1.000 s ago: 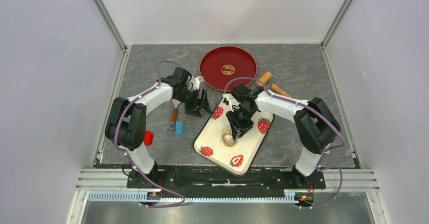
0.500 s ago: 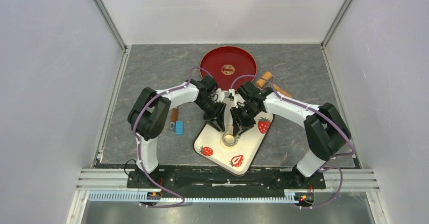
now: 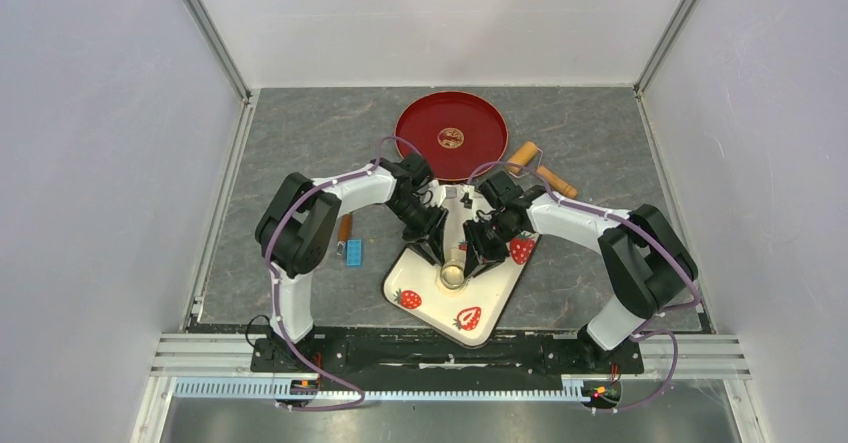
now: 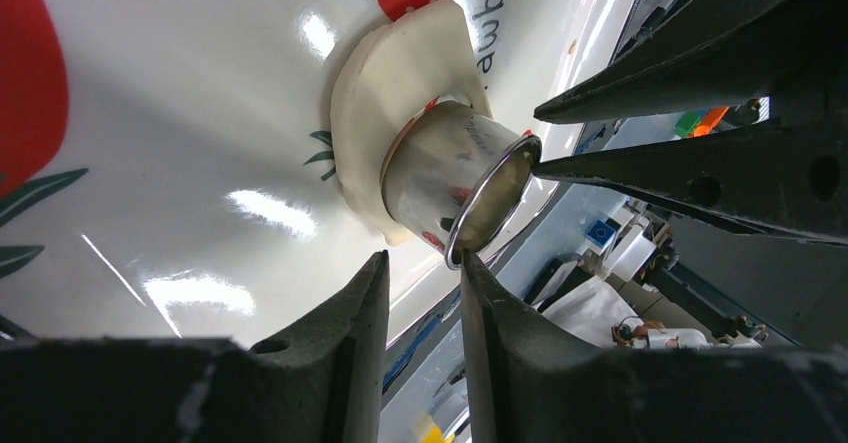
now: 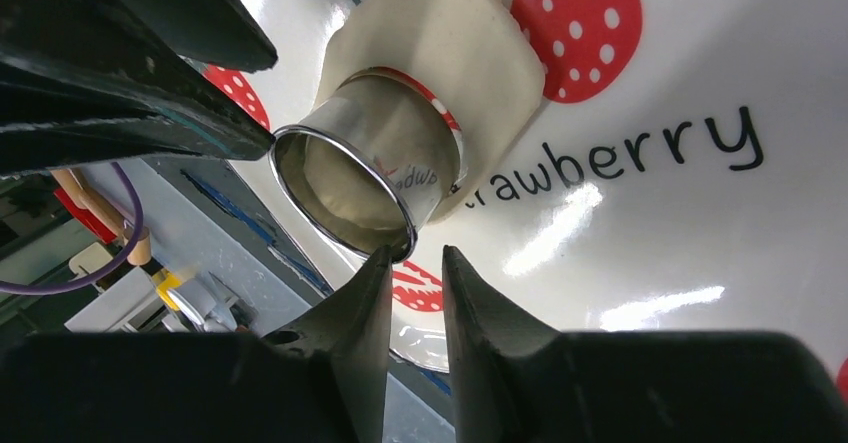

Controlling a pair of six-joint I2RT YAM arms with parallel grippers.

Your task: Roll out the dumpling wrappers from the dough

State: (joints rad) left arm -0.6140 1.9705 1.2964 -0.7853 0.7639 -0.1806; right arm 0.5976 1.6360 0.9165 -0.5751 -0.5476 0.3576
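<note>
Left fingers [image 4: 350, 343] and right fingers [image 5: 345, 343], slightly parted and empty, crowd the cutter [image 5: 395, 158]; a bump could skid it, tearing the dough [image 5: 470, 53].

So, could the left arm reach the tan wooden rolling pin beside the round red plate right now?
Probably not directly: the left gripper sits at the metal ring cutter, and the right arm lies across the way to the wooden rolling pin.
</note>
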